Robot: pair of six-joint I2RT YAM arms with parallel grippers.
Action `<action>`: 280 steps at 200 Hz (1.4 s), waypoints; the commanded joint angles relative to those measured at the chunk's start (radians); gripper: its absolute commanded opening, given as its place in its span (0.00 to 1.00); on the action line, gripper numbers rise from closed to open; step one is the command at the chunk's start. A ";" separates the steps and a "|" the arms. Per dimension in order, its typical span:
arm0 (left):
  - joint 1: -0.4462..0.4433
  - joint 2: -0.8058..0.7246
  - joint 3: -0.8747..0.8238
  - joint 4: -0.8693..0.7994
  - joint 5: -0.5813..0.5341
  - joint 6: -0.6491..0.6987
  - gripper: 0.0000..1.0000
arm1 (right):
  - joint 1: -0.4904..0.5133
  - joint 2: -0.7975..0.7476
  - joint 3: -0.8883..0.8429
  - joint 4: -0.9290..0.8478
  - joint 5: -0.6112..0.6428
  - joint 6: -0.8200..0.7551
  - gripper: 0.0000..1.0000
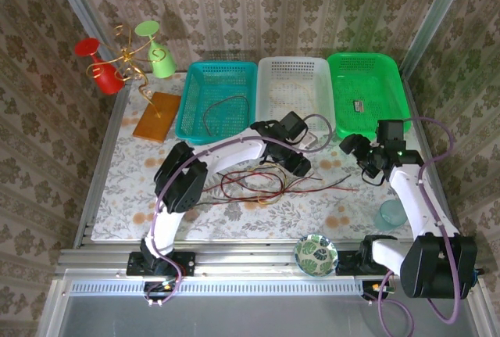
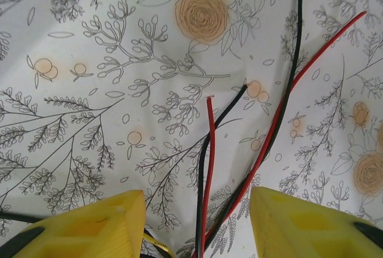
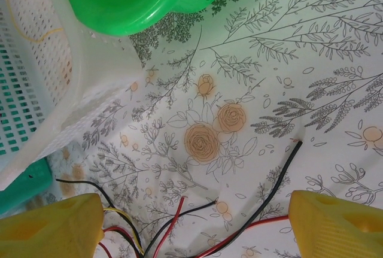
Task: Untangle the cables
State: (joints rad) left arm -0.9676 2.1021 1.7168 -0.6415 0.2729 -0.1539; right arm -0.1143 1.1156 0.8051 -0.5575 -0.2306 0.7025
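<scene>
Between the parted left jaws, red and black cables [image 2: 209,144], lying untouched

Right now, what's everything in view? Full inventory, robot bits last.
baskets: 3, row at the far edge: teal basket, white basket, green basket
cables: several, red, black and yellow, tangled on the cloth mid-table
dark cable: 1, loose in the teal basket
yellow cable: 1, thin, in the white basket
small item: 1, dark, in the green basket
glasses: 2, red glass and green glass, on a gold rack, far left corner
board: 1, orange-brown, left of the teal basket
bowl: 1, green patterned, near edge
cup: 1, clear bluish, near right
tablecloth: 1, white floral
arms: 2, white and black, left arm, right arm
left fingers: yellow, apart, red and black cables between them
right fingers: yellow, apart, above cable ends
</scene>
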 commanded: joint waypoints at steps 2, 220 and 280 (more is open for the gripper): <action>0.000 0.045 0.064 -0.143 0.018 0.035 0.49 | -0.015 -0.025 0.016 -0.031 -0.035 -0.021 0.82; -0.017 -0.008 0.219 -0.281 -0.006 0.134 0.00 | -0.057 -0.131 0.021 0.012 -0.228 -0.051 0.84; 0.025 -0.038 0.424 -0.392 0.007 0.149 0.00 | -0.080 -0.249 -0.003 0.292 -0.454 0.202 0.78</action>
State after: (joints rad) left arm -0.9627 2.1193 2.1220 -0.9779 0.2771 -0.0212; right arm -0.1883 0.8787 0.8047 -0.4198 -0.5640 0.7563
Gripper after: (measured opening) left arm 0.050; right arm 0.798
